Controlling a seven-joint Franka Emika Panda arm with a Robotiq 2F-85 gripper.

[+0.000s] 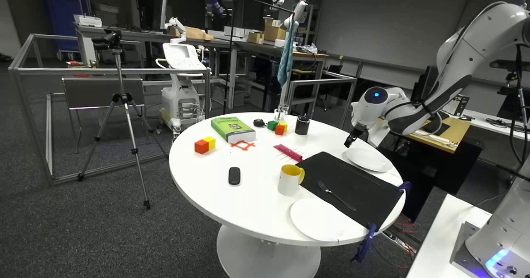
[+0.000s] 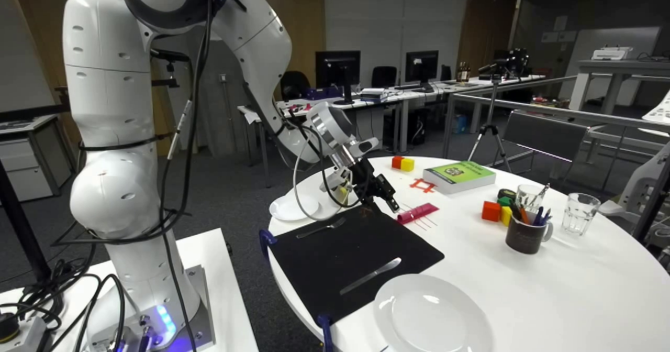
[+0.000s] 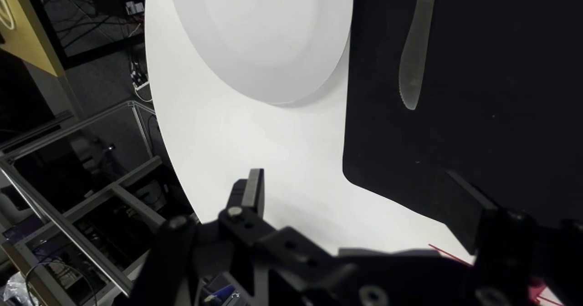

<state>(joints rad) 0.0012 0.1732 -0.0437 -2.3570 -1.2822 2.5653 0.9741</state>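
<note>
Wrist view: gripper (image 3: 357,183), jaws apart, above table (image 3: 287,142).

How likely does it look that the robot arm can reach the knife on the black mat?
Probably yes: the open gripper holds nothing, and in the wrist view the knife lies uncovered on the mat, nothing visible between.

The plates (image 2: 434,310) look like smooth, glossy ceramic, the mat (image 2: 361,244) matt. The knife (image 2: 370,276) and fork (image 2: 320,229) are metal; the knife looks dull in the wrist view. The gripper (image 3: 355,183) has a matt finish with metallic screws (image 3: 235,211). 2 glasses (image 2: 579,216) are clear and shiny, the book (image 2: 459,176) paper, the towel (image 1: 286,54) cloth, the table (image 1: 252,207) smooth, the carpet (image 1: 124,236) rough.
</note>
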